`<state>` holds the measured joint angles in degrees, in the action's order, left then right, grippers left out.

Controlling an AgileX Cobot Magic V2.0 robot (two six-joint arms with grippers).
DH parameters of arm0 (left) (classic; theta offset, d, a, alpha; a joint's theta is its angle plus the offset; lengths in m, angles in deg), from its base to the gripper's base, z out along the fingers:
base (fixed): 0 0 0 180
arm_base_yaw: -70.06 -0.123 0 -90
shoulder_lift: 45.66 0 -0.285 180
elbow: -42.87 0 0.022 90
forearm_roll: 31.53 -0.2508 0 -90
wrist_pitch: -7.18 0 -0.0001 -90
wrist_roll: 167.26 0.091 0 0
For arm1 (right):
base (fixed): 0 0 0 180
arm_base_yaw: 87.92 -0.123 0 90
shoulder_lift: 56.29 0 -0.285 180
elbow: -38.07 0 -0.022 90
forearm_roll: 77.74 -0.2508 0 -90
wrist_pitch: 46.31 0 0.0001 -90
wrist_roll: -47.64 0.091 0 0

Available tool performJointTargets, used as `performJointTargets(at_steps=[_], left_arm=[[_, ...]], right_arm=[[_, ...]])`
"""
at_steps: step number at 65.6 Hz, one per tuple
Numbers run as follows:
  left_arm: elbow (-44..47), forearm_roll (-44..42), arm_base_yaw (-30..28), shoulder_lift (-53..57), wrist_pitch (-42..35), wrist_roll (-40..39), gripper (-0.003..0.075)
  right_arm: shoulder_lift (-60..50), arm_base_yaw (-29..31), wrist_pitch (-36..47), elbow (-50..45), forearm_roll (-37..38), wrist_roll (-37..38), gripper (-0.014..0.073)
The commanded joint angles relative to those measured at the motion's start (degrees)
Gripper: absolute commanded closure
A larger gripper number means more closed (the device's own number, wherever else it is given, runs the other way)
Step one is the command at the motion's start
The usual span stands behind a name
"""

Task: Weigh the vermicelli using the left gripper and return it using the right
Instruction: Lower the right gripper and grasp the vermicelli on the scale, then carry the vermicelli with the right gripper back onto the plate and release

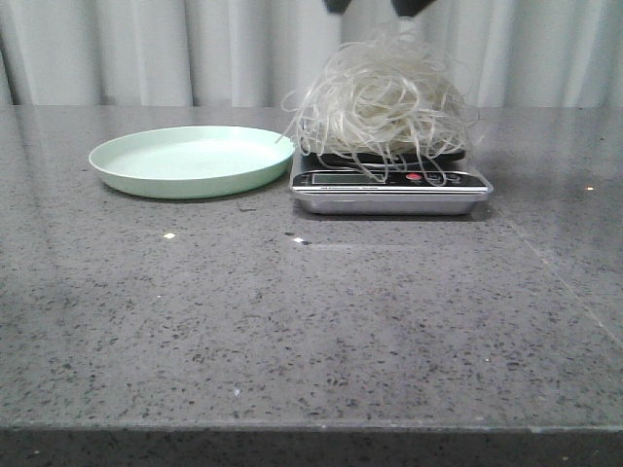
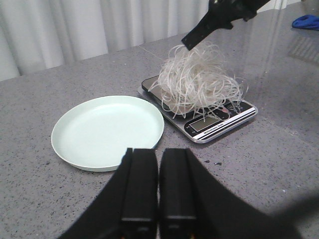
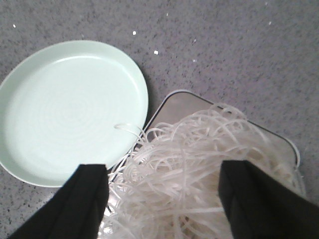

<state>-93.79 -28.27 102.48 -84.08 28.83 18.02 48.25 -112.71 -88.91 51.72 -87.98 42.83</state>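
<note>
The vermicelli (image 1: 380, 102) lies as a fluffy whitish tangle on the kitchen scale (image 1: 389, 190), with loops hanging over its display; it also shows in the left wrist view (image 2: 199, 82) and the right wrist view (image 3: 199, 174). My right gripper (image 3: 162, 172) is open and hangs just above the tangle, one finger on each side; only its fingertips (image 1: 336, 5) show at the top of the front view. My left gripper (image 2: 158, 154) is shut and empty, held back over the table near the rim of the empty mint-green plate (image 2: 107, 130).
The mint-green plate (image 1: 190, 159) sits directly left of the scale, nearly touching it. A blue object (image 2: 306, 21) lies far off on the table in the left wrist view. A white curtain (image 1: 146, 49) hangs behind the table. Small crumbs (image 1: 297, 238) lie before the scale.
</note>
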Motion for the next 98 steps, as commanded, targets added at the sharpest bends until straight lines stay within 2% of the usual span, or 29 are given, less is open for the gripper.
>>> performJointTargets(at_steps=[1, 15, 19, 22, 25, 26, 27, 31, 36, 55, 71, 81, 87, 92, 93, 98], left_arm=[[-1.4, 0.7, -0.1, -0.2, -4.7, -0.7, 0.0587], [-1.4, 0.7, -0.1, -0.2, -4.8, -0.7, 0.0587], [-1.4, 0.7, -0.1, -0.2, -4.8, -0.7, 0.0587], [-1.4, 0.7, -0.1, -0.2, -4.8, -0.7, 0.0587], [-1.4, 0.7, -0.1, -0.2, -4.8, -0.7, 0.0586], [-1.4, 0.7, -0.1, -0.2, -4.8, -0.7, 0.0586], [-1.4, 0.7, -0.1, -0.2, -4.8, -0.7, 0.0587], [-1.4, 0.7, -0.1, -0.2, -4.8, -0.7, 0.0587], [-1.4, 0.7, -0.1, -0.2, -4.8, -0.7, 0.0587], [-1.4, 0.7, -0.1, -0.2, -4.8, -0.7, 0.0587], [-1.4, 0.7, -0.1, -0.2, -4.8, -0.7, 0.0587], [-1.4, 0.7, -0.1, -0.2, -4.8, -0.7, 0.0586], [-1.4, 0.7, -0.1, -0.2, -4.8, -0.7, 0.0587], [-1.4, 0.7, -0.1, -0.2, -4.8, -0.7, 0.0587], [-1.4, 0.7, -0.1, -0.2, -4.8, -0.7, 0.0587], [-1.4, 0.7, -0.1, -0.2, -4.8, -0.7, 0.0587]], right_arm=[[1.7, -0.1, -3.3, 4.8, -0.1, -0.3, -0.0016], [7.8, -0.2, -10.0, 5.7, -0.1, -0.3, -0.0015], [9.1, -0.2, -12.3, 5.7, 0.2, -0.3, 0.0025], [9.7, -0.2, -13.3, 5.7, 0.7, -0.3, 0.0076], [10.1, -0.2, -14.3, 5.7, 1.5, -0.3, 0.0214], [10.1, -0.2, -14.3, 5.7, 1.5, -0.3, 0.0214], [10.1, -0.2, -14.4, 5.7, 1.6, -0.3, 0.0327], [9.9, -0.2, -14.5, 6.0, 1.6, -0.3, 0.0477], [9.4, -0.2, -15.1, 7.7, 1.6, -0.3, 0.0414], [7.4, -3.4, -16.4, 22.2, -2.2, -1.1, 0.0416], [10.8, -9.6, -5.6, 24.5, -5.5, -1.1, 0.0413], [15.8, -11.0, -2.0, 24.5, -7.3, -1.1, 0.04], [18.5, -11.1, -2.0, 24.5, -8.4, -1.1, 0.0272], [18.8, -11.1, -2.0, 24.5, -8.4, -1.1, 0.0113], [18.8, -11.1, -1.7, 24.5, -8.4, -1.1, 0.006], [18.0, -10.8, -2.0, 24.8, -8.3, -1.2, -0.0029]])
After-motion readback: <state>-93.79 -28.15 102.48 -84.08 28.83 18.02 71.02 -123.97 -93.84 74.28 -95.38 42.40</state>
